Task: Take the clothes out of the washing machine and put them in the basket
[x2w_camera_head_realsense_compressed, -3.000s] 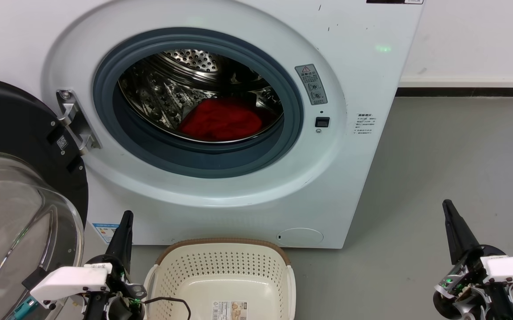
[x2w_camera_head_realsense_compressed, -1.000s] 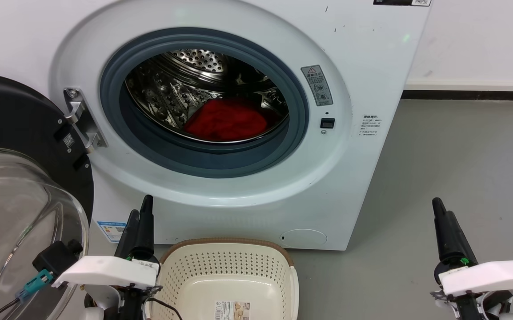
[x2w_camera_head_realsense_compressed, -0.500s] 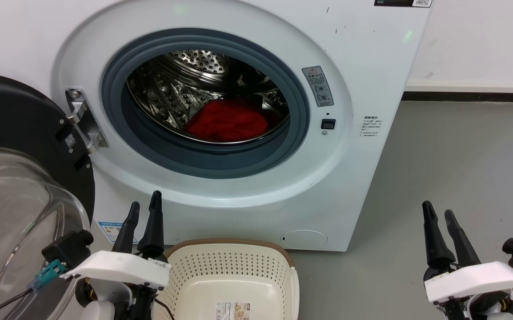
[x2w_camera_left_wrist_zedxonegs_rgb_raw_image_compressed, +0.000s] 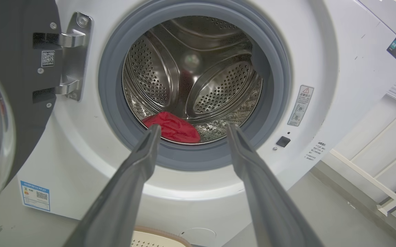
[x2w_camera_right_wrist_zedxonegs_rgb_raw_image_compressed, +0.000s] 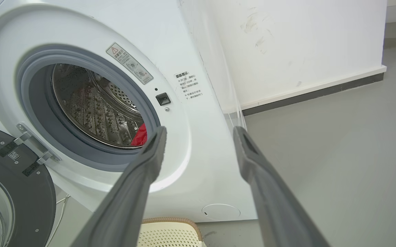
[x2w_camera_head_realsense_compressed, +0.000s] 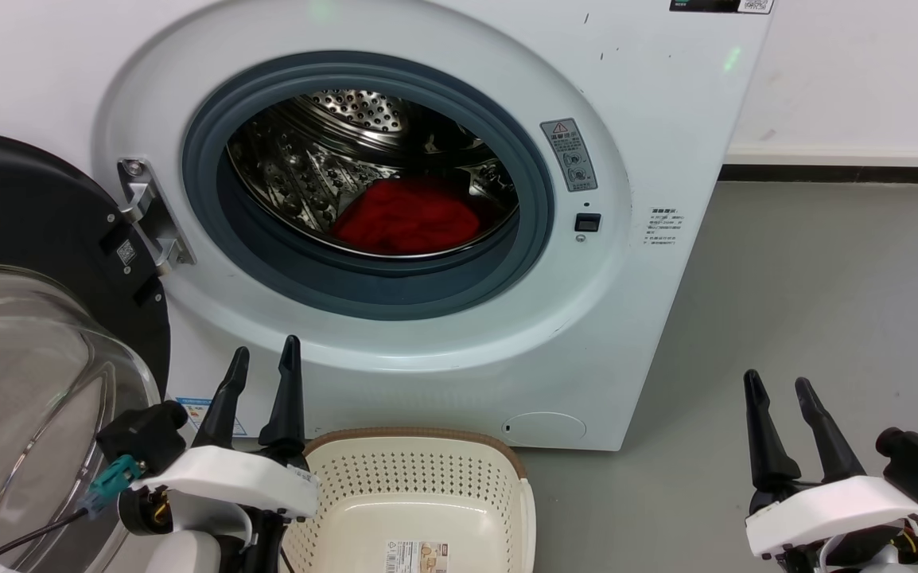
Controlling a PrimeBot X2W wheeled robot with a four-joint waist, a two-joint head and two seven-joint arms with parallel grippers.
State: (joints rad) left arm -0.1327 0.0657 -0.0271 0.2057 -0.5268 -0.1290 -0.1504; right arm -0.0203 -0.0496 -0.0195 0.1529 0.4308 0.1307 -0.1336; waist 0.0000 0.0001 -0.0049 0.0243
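The white washing machine (x2w_camera_head_realsense_compressed: 650,119) stands with its porthole open. Red clothes (x2w_camera_head_realsense_compressed: 407,216) lie bunched at the bottom of the steel drum, also seen as clothes (x2w_camera_left_wrist_zedxonegs_rgb_raw_image_compressed: 172,126) in the left wrist view and as a sliver of clothes (x2w_camera_right_wrist_zedxonegs_rgb_raw_image_compressed: 141,136) in the right wrist view. The cream basket (x2w_camera_head_realsense_compressed: 411,477) with a brown rim sits on the floor in front of the machine, with a paper label inside. My left gripper (x2w_camera_head_realsense_compressed: 264,360) is open beside the basket's left corner, pointing at the machine. My right gripper (x2w_camera_head_realsense_compressed: 777,383) is open over the floor at the right, holding nothing.
The black-framed glass door (x2w_camera_head_realsense_compressed: 37,334) hangs open at the left, close to my left arm, on a metal hinge (x2w_camera_head_realsense_compressed: 149,215). Grey floor (x2w_camera_head_realsense_compressed: 809,302) stretches to the right of the machine up to a white wall with a dark skirting (x2w_camera_head_realsense_compressed: 841,171).
Both grippers went from shut to open over the last second, and the left one rose a little toward the machine. The camera shifted slightly. The clothes and basket stayed put.
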